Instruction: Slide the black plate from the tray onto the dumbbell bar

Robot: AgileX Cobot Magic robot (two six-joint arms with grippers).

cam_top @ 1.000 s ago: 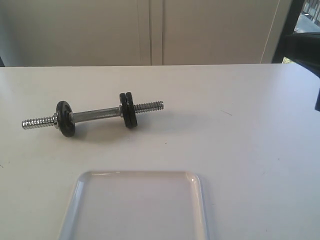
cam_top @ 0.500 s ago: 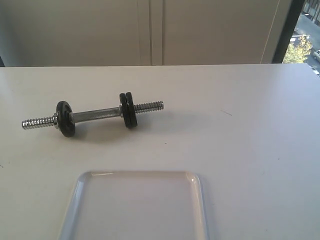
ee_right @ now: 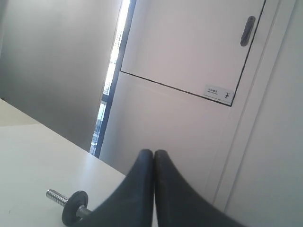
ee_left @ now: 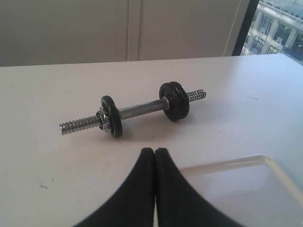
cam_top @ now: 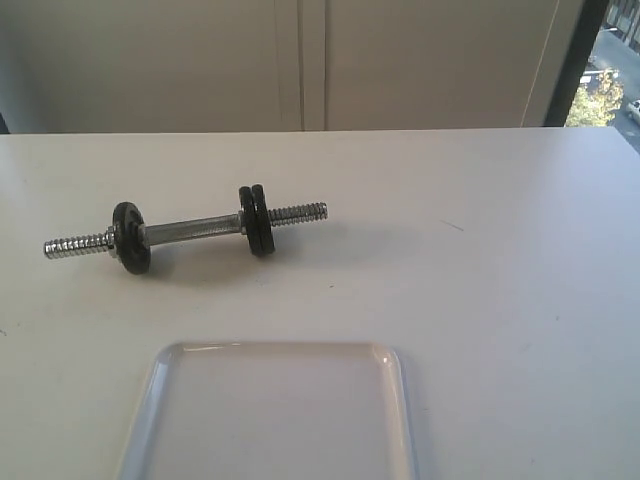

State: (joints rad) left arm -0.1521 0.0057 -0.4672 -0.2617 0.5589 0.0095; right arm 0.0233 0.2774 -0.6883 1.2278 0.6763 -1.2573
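The dumbbell bar (cam_top: pixel 195 228) lies on the white table, left of the middle. One black plate (cam_top: pixel 130 237) sits on it near the left threaded end, and two black plates (cam_top: pixel 257 219) sit together near the right end. The tray (cam_top: pixel 404 410) lies at the near edge, and its visible part is bare. Neither gripper shows in the exterior view. My left gripper (ee_left: pixel 155 150) is shut and empty, over the table beside the tray's corner (ee_left: pixel 222 164), with the bar (ee_left: pixel 142 107) beyond it. My right gripper (ee_right: pixel 154 152) is shut and empty, raised, with the bar's end (ee_right: pixel 56 196) below.
A pale wall with cabinet doors (cam_top: pixel 300 60) runs behind the table's far edge (cam_top: pixel 320 131). A dark window frame (cam_top: pixel 565 60) stands at the back right. The cabinet door has a handle (ee_right: pixel 246 30).
A dark part of the right arm at the exterior view's upper right edge has left the view. The bar, plates and tray have not moved.
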